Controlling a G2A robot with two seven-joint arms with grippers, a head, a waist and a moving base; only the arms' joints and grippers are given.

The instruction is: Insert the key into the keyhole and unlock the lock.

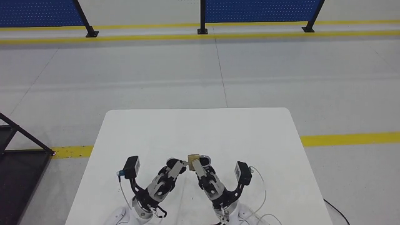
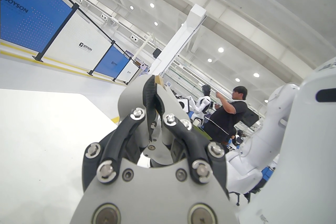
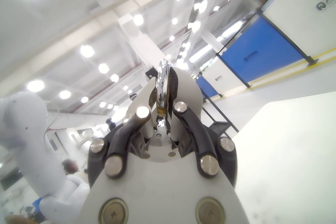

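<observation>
The right claw [image 3: 167, 79] was clamped on the padlock [image 3: 162, 87], over the near part of the white desk [image 1: 187, 128]. The left claw [image 2: 153, 87] was closed on a thin brass piece, apparently the key [image 2: 157, 79], just beside the padlock.
</observation>
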